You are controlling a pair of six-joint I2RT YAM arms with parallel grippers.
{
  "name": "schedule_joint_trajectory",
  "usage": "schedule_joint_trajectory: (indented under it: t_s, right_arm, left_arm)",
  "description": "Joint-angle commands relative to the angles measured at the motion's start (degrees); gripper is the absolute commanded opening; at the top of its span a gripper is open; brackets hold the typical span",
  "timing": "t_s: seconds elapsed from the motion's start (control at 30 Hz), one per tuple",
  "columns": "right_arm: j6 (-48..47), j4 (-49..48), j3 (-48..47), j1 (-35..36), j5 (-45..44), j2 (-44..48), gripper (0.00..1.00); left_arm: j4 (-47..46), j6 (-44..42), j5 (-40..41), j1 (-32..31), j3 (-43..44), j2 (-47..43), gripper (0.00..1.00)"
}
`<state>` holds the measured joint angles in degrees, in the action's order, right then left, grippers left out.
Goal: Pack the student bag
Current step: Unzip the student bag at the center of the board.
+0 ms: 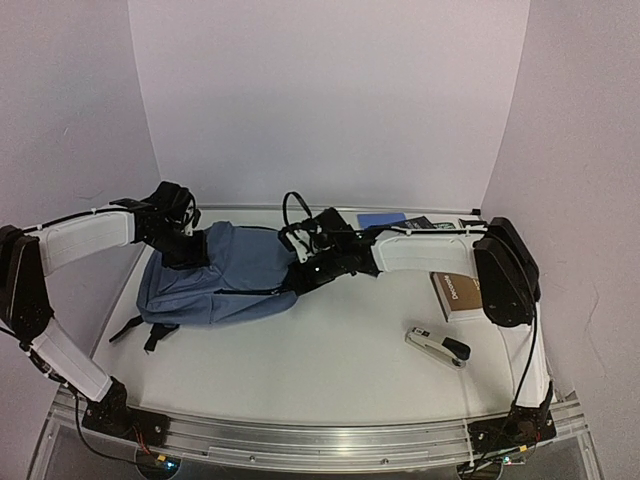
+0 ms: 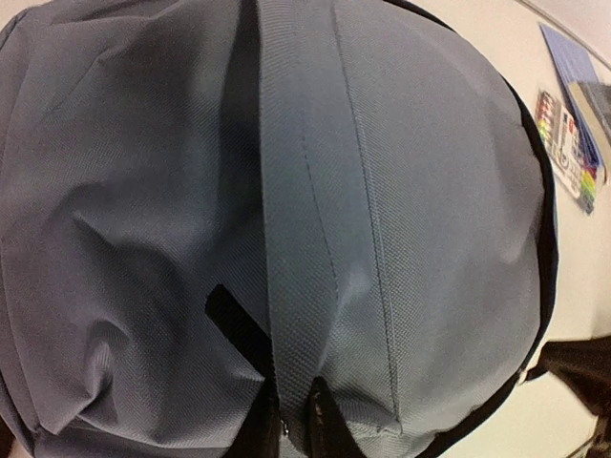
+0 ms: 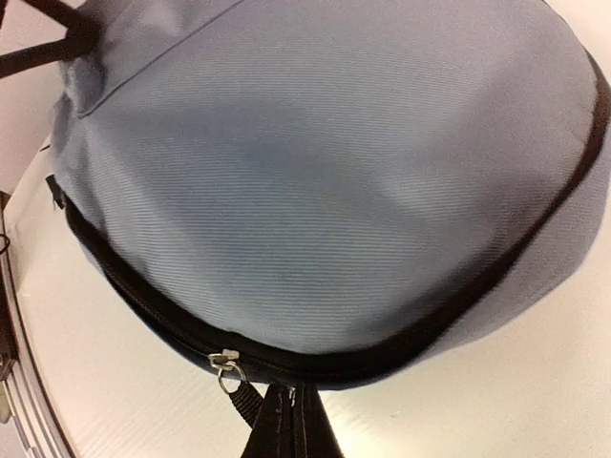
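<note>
Right now the student bag (image 1: pixel 225 285) lies flat on the table's (image 1: pixel 340 365) left half. The left gripper (image 1: pixel 187 260) pinches its grey cloth (image 2: pixel 305 239). The right gripper (image 1: pixel 298 279) is clenched tight beside the zipper pull (image 3: pixel 226 366); whether it grips the pull, I cannot tell.

The student bag (image 1: pixel 225 285) lies flat on the white table (image 1: pixel 330 370), with a stapler (image 1: pixel 438 347) well apart to its right.

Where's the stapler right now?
In the top view, the stapler lies on the right side of the table, nearer the arm bases than the brown book, well right of the backpack.
</note>
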<state>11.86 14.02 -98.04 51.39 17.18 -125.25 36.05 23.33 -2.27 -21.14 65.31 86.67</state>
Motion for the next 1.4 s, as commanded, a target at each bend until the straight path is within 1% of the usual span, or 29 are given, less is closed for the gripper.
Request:
schedule_joint_trajectory:
  t_s: [0.0,0.03,0.07,0.1,0.2,0.3,0.43,0.6,0.77,0.87,0.9,1.0,1.03,1.07,1.13,1.23,1.37]
  right_arm:
    - [1.96,-0.90,-3.36,-0.54,4.29,0.41,0.00]
    - [2.75,-1.10,-4.18,-0.44,5.25,-0.04,0.00]
    - [3.44,-1.25,-4.86,-0.31,6.02,-0.43,0.00]
    - [4.00,-1.39,-5.30,-0.19,6.74,-0.88,0.00]
    - [5.54,-2.09,-6.26,-0.08,7.87,-1.64,0.00]
    - [6.50,-2.44,-7.01,-0.06,8.22,-2.06,0.00]
    - [6.82,-2.64,-7.06,-0.07,7.94,-1.53,0.00]
    - [7.36,-2.77,-6.76,-0.06,7.19,-1.06,0.00]
    - [7.91,-2.79,-6.46,-0.44,6.68,-0.90,0.00]
    - [7.96,-2.86,-6.23,-0.93,6.41,-0.50,0.00]
    - [7.83,-2.86,-6.07,-1.17,6.14,-0.28,0.00]
    - [7.32,-2.84,-5.00,-2.12,5.37,0.40,0.00]
    - [7.12,-2.90,-4.52,-2.59,5.25,0.62,0.00]
    - [6.83,-2.87,-4.08,-3.14,5.03,0.93,0.00]
    - [6.28,-2.86,-2.77,-4.13,4.39,1.50,0.00]
    - [5.10,-2.86,-1.49,-5.77,3.06,2.28,0.00]
    - [2.59,-3.01,-0.22,-9.27,0.33,3.15,0.00]
  left_arm:
    - [-1.04,-7.26,-6.79,-0.88,-2.16,-4.45,0.35]
    - [-1.45,-8.24,-7.61,-1.95,-2.71,-5.68,0.45]
    - [-1.46,-9.13,-8.06,-3.24,-3.09,-6.72,0.52]
    - [-1.23,-9.80,-8.18,-5.01,-3.28,-7.46,0.57]
    - [0.80,-10.72,-6.92,-9.78,-3.24,-8.29,0.62]
    - [0.91,-11.61,-6.24,-13.10,-4.06,-8.37,0.65]
    - [0.65,-13.81,-5.58,-15.26,-4.19,-6.48,0.66]
    - [-0.57,-18.38,0.84,-19.26,-2.15,-2.33,0.66]
    - [-1.43,-24.61,4.30,-20.82,-0.69,1.30,0.63]
    - [-0.35,-26.42,6.22,-20.98,-0.13,3.61,0.59]
    - [0.20,-26.76,7.00,-21.02,-0.02,4.35,0.55]
    - [2.77,-26.78,8.95,-21.04,0.37,6.56,0.35]
    - [3.89,-26.45,9.79,-21.04,0.61,7.41,0.25]
    - [5.21,-26.28,10.60,-21.04,0.75,7.90,0.18]
    - [7.52,-26.31,11.75,-21.15,0.78,8.94,0.09]
    - [9.90,-26.49,12.77,-21.68,0.46,8.74,0.02]
    - [12.31,-26.50,12.78,-21.83,-0.21,6.78,0.00]
